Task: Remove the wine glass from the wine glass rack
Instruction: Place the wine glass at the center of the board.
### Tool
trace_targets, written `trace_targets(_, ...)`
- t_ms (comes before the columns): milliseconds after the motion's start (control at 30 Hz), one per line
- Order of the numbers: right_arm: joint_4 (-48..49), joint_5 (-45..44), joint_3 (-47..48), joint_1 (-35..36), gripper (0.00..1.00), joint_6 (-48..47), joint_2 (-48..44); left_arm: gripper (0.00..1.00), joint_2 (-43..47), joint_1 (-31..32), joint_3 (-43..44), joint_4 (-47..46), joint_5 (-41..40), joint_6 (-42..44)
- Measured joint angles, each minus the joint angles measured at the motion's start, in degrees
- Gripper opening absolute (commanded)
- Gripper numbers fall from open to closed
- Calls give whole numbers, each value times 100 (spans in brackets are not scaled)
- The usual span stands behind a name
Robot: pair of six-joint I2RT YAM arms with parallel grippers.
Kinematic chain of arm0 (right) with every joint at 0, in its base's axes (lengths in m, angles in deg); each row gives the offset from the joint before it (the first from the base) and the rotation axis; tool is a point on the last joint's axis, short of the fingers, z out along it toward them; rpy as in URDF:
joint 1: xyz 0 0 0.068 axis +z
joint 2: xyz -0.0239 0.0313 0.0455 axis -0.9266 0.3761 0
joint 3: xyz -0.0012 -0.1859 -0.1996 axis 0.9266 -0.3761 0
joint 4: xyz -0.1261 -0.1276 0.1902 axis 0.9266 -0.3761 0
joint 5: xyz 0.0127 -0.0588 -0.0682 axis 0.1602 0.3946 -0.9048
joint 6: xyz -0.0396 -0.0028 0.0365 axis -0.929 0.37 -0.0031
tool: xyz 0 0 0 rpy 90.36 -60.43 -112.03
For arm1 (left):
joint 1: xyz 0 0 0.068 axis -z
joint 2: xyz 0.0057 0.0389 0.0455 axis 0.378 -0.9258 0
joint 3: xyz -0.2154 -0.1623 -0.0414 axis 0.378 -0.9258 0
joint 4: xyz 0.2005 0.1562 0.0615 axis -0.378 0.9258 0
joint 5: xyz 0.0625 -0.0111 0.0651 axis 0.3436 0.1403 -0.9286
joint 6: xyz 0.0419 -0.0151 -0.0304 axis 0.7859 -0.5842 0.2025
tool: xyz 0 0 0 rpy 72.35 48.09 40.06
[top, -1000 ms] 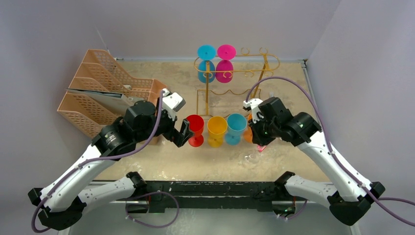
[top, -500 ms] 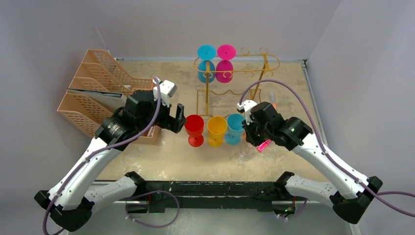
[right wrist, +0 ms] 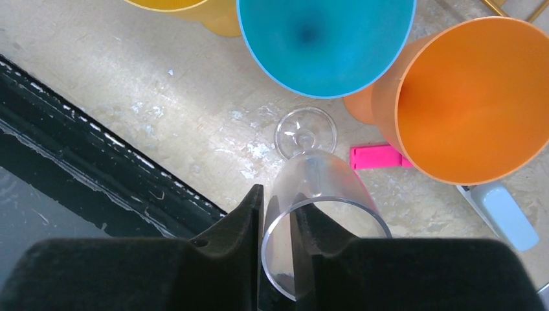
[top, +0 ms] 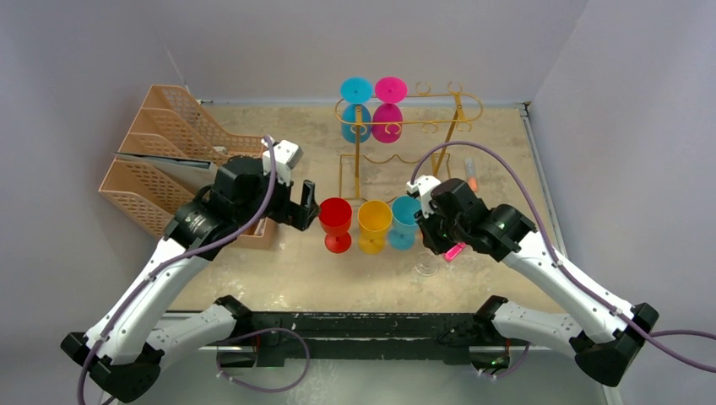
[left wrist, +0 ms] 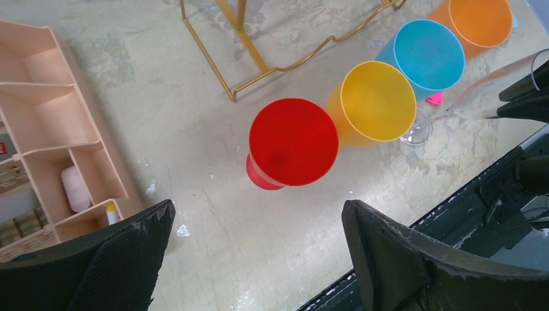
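The gold wire wine glass rack (top: 457, 126) stands at the back, with a blue wine glass (top: 355, 106) and a magenta one (top: 389, 106) hanging upside down from its top. A clear wine glass (right wrist: 322, 181) stands with its foot (top: 428, 268) on the table, in front of the blue and orange glasses. My right gripper (right wrist: 277, 202) straddles its rim, one finger outside and one inside. The jaws are slightly parted, with a small gap at the glass wall. My left gripper (left wrist: 259, 227) hangs wide open and empty above the table, just left of the red glass (left wrist: 293, 141).
Red (top: 335, 217), yellow (top: 374, 222) and blue (top: 406, 216) glasses stand in a row mid-table, with an orange one (right wrist: 472, 97) beside them. A pink marker (right wrist: 379, 157) lies by the clear glass. Peach mesh trays (top: 169, 160) fill the left side. The black front rail (top: 363, 325) is close.
The right gripper shifted slightly left with the clear glass, and its jaws have eased apart at the rim. The left arm drew back left from the red glass and is still moving.
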Motion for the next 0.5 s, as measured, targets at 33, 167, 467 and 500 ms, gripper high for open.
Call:
trace_targets(33,13,9,0,2,25,0,0,100,81,0,-11,20,-26,28)
trace_targets(167,13,15,0,2,29,0,0,100,380,0,-13,79,-125,136)
trace_targets(467,-42,-4,114,26,26,7,2,100,496,0,-13,96,-144,149)
trace_targets(500,-39,-11,129,26,23,7,0,100,494,0,-13,96,-144,151)
